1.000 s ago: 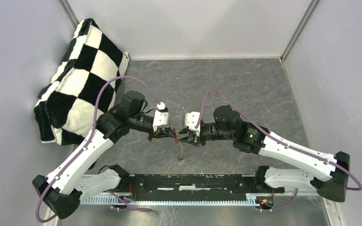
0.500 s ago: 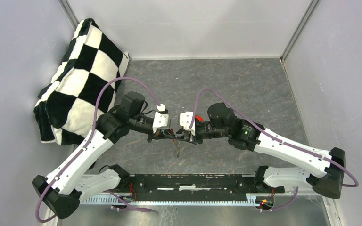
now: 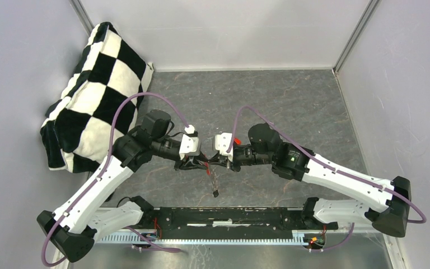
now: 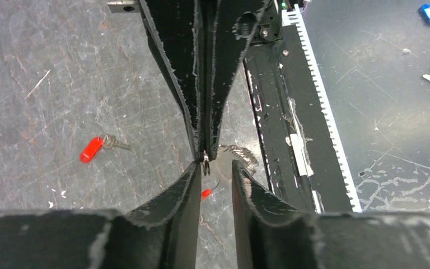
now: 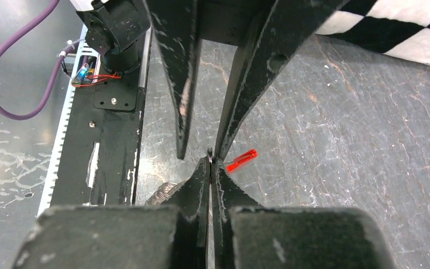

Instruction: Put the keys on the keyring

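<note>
Tabletop [image 3: 291, 101] lies grey, scratched beneath dangling keyring [image 3: 214, 182]; checkered cushion [image 3: 84, 89] far-left.

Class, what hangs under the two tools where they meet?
The keyring dangles from the shut right tool, a small dark piece at its end. Its pinched top is covered.
</note>
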Tool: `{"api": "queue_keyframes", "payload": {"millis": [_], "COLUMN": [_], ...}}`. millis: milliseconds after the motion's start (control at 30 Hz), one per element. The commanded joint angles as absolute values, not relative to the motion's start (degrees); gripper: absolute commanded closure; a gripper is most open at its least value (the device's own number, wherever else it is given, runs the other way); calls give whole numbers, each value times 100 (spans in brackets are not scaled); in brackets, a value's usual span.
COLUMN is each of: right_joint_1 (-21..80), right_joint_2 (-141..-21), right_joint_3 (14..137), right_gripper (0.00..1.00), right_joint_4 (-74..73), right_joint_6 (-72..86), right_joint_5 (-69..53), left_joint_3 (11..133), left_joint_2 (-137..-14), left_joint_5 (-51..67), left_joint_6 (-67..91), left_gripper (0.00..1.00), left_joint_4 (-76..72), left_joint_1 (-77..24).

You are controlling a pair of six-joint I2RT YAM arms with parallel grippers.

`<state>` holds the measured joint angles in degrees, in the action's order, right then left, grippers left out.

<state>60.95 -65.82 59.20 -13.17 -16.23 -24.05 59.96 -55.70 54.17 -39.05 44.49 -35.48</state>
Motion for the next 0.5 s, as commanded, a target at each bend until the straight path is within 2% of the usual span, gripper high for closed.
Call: {"api": "queue_keyframes", "payload": {"millis": [0, 133, 267, 467], "right_joint_1": [5992, 5852, 5752, 5658], "right_joint_2": [-6126, -5587, -5217, -5097], "right_joint_3": [5406, 4507, 3816, 3274], "right_gripper": [100, 100, 100, 100], "right_joint_4": [-64, 1378, 2566, 3770], "right_joint_6": [-1163, -416, 268, 1107], "right_joint_5": [-2305, -2425, -2591, -2655], "left_joint_3": [6138, 5877, 5419, 4903], "left_joint_2": [-5418, -5099, -4762, -4681], "left_joint_5": [5660, 5324, 5226, 5576], "left_joint_6": [-3957, -3352, -2371, -2069], "left_gripper": [60, 52, 52, 54], "left_joint_4": [4317, 3718, 2981, 2452], "left_joint_1": [-3577, -3577, -3577, -3577]}}
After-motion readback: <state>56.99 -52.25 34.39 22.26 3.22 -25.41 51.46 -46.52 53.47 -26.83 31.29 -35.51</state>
